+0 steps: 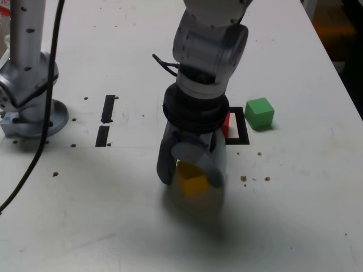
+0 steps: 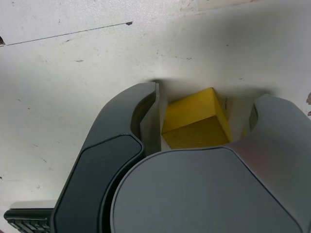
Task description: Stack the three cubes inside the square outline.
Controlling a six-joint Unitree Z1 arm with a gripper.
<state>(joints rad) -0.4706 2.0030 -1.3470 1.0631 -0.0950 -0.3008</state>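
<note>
With arm down over surface:
fingers: either side of yellow cube, small gaps showing, not clamped yet.
red cube: in square outline.
green cube: just beside outline.

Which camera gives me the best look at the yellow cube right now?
The wrist view: the yellow cube sits large and sharp between the gripper jaws. In the exterior view the cube is small, blurred and partly hidden by the jaws.
</note>
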